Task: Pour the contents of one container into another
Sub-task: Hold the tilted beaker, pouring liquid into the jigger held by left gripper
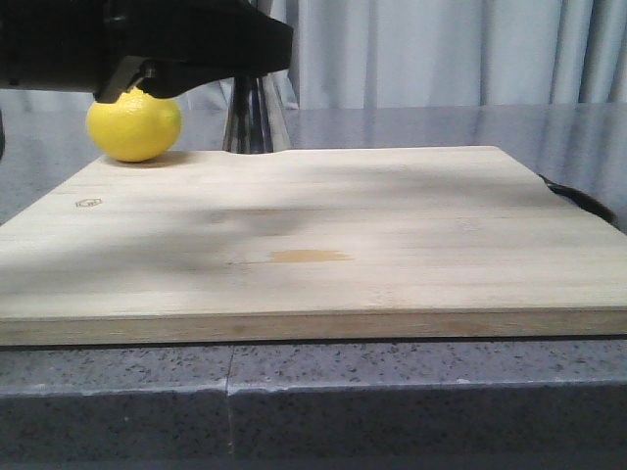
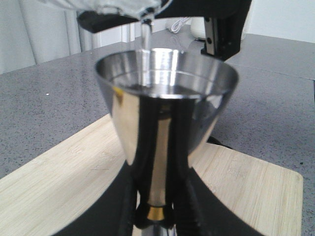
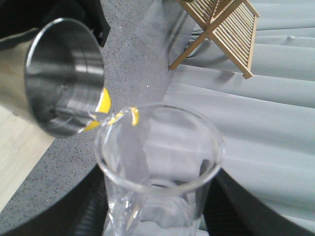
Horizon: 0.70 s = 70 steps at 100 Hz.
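Grey speckled stone makes up the counter (image 1: 392,382), and pale pleated curtains (image 1: 441,49) close off the room behind it. On the counter lies a light wooden cutting board (image 1: 313,245) with a small tan stain near its middle. A yellow lemon (image 1: 133,127) rests at the board's far left corner, partly under a dark arm. From the right wrist view I also see a slatted wooden rack (image 3: 221,29) against the curtain folds.

My left gripper (image 2: 157,216) is clamped on the steel jigger (image 2: 165,108) at its gold-banded waist, the dark fingers (image 2: 183,147) rising on either side of the stem, so the wide cup stands upright just above the jaws. Liquid already lies in that cup.

My right gripper (image 3: 157,221) holds the glass beaker (image 3: 160,162) between its jaws, tilted so its pouring lip reaches over the jigger's rim. A thin clear stream (image 2: 145,54) falls from the lip into the cup.

In the front view the jigger's lower cup shows, beside the lemon beyond the board's far edge.
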Tool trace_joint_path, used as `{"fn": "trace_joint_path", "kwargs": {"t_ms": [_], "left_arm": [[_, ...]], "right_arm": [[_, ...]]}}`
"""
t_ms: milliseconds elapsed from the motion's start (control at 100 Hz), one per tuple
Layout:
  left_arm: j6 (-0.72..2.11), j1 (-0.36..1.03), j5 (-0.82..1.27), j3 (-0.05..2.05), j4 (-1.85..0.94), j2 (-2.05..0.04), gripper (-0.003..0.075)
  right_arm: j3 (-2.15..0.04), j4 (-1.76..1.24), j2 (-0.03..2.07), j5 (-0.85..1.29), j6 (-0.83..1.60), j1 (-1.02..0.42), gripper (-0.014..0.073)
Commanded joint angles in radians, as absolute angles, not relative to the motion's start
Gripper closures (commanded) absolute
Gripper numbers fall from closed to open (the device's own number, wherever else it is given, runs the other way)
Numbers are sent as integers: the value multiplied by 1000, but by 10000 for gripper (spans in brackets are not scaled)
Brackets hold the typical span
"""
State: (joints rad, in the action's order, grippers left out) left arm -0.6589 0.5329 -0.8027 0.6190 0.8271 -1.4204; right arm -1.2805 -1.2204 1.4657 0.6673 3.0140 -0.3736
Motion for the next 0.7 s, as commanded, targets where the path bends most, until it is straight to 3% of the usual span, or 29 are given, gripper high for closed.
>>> {"fn": "trace_joint_path", "kwargs": {"t_ms": [0, 690], "left_arm": [[-664, 531, -877, 649, 789, -1386, 739], [-664, 531, -877, 649, 789, -1386, 739]], "right_arm": [[-1316, -1273, 1421, 650, 3025, -373, 368], [-1316, -1303, 1421, 671, 3023, -373, 368]]}}
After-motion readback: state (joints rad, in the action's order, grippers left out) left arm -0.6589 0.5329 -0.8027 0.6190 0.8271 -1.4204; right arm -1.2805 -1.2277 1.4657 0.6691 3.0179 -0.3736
